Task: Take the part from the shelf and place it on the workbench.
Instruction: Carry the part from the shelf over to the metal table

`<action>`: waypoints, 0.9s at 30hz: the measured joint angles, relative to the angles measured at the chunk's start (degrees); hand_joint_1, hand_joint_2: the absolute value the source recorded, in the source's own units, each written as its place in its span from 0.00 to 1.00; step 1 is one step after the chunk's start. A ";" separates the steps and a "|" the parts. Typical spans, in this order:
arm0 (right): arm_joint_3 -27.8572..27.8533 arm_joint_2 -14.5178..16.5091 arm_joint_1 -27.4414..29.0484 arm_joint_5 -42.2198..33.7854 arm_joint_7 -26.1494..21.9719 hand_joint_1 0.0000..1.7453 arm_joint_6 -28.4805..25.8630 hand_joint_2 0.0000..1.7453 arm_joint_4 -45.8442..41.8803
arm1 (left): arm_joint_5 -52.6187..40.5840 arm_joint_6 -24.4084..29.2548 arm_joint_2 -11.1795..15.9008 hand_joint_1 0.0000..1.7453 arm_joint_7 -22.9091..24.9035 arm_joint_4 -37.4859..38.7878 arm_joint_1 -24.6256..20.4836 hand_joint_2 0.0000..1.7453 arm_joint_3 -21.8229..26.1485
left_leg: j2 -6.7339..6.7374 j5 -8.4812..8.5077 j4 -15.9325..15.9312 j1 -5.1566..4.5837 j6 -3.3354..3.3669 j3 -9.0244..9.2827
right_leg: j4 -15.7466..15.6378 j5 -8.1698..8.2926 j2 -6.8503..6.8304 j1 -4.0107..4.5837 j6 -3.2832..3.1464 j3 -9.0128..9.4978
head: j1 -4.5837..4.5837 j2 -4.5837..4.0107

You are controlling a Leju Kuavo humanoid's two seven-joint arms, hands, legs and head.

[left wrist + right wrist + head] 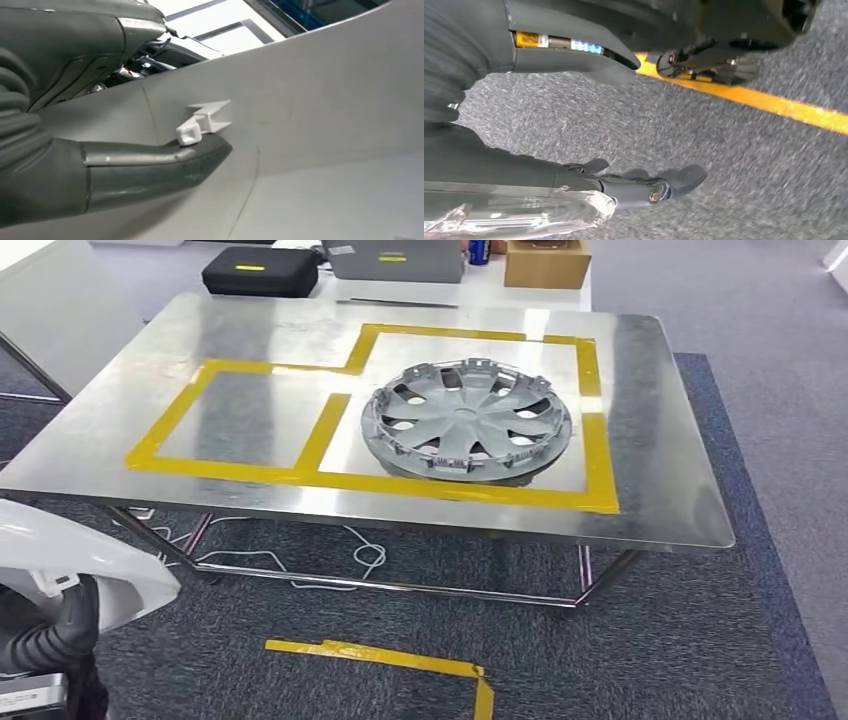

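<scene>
One white panel [310,125], the part, is gripped by my left hand [150,165], thumb pressed beside its small clip [202,125], low at my left. I read my right hand [634,187] as released, fingers extended over grey carpet [734,165]. A wheel cover [466,421] rests on the steel workbench [660,480] ahead.

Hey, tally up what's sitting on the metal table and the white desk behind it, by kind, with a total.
Hubcap: 1
Black case: 1
Laptop: 1
Cardboard box: 1
Blue can: 1
Total: 5
</scene>
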 joint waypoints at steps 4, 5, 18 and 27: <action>0.00 -0.02 -0.27 0.00 -0.14 0.00 -0.02 1.00 0.01 | 0.00 0.04 -0.10 1.00 -0.03 -0.10 -0.12 1.00 0.01 | -0.08 -0.84 -0.95 0.48 1.00 2.25 | 7.68 -1.89 -0.15 -0.24 1.15 -4.21 | 0.32 -0.01; 0.00 -0.02 -0.27 -0.01 -0.14 0.00 -0.02 1.00 0.01 | 0.01 0.04 -0.11 1.00 -0.03 -0.10 -0.17 1.00 0.01 | -0.07 -1.25 -0.97 0.49 1.12 2.65 | 11.57 -3.01 -0.16 -0.32 1.39 -7.11 | 0.36 0.00; -0.02 -0.10 0.05 -0.06 -0.23 0.00 -0.16 1.00 0.38 | 0.10 0.09 -0.14 1.00 -0.03 -0.10 -0.40 1.00 -0.05 | -0.16 -5.34 4.09 0.56 -1.68 6.33 | 2.15 6.48 -0.49 -0.30 -1.23 -9.23 | 0.46 0.00; -0.03 -0.11 -0.03 -0.05 -0.25 0.00 -0.22 1.00 0.56 | 0.63 0.08 -0.05 1.00 -0.02 -0.09 -0.27 1.00 -0.08 | -0.15 -2.45 3.67 0.37 -1.26 -1.32 | 1.82 2.79 0.11 0.04 -1.52 -4.24 | 0.40 0.00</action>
